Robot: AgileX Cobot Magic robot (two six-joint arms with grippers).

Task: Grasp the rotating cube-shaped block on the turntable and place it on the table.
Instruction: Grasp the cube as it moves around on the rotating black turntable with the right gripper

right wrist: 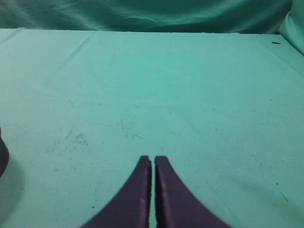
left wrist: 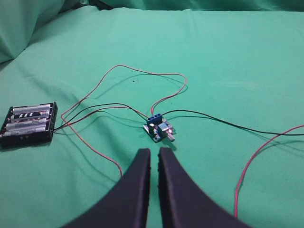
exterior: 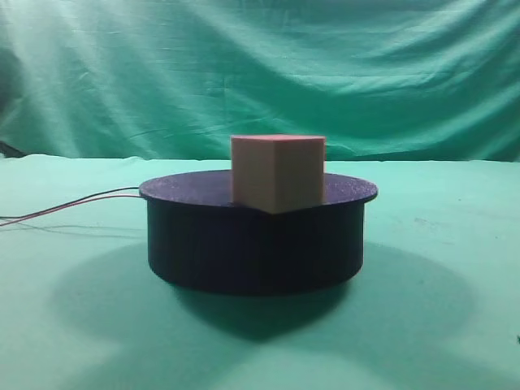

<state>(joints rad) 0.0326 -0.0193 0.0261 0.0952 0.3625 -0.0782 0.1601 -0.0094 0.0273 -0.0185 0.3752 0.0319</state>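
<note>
Off-centre on the black turntable [exterior: 253, 236] sits the tan, sharp-edged cube-shaped block [exterior: 277, 172], outside both wrist views. Ahead of the left pincer [left wrist: 154, 153], pressed together, lie a blue circuit board [left wrist: 158, 129], wires [left wrist: 142, 71] and, ahead-left, a battery holder [left wrist: 28, 123] carrying cells. The right pincer [right wrist: 153, 160], also pressed together, faces bare green surface [right wrist: 166, 85].

A small blue circuit board [left wrist: 158, 130] with a blue terminal block lies flat on the green cloth. Well to its left sits a black plastic battery holder [left wrist: 28, 124] loaded with cylindrical cells. Thin red wires [left wrist: 142, 72] loop away behind the board and run back to the holder; a thin black wire [left wrist: 228, 124] trails off to the board's right. A draped green cloth backdrop [exterior: 260, 65] hangs behind.
</note>
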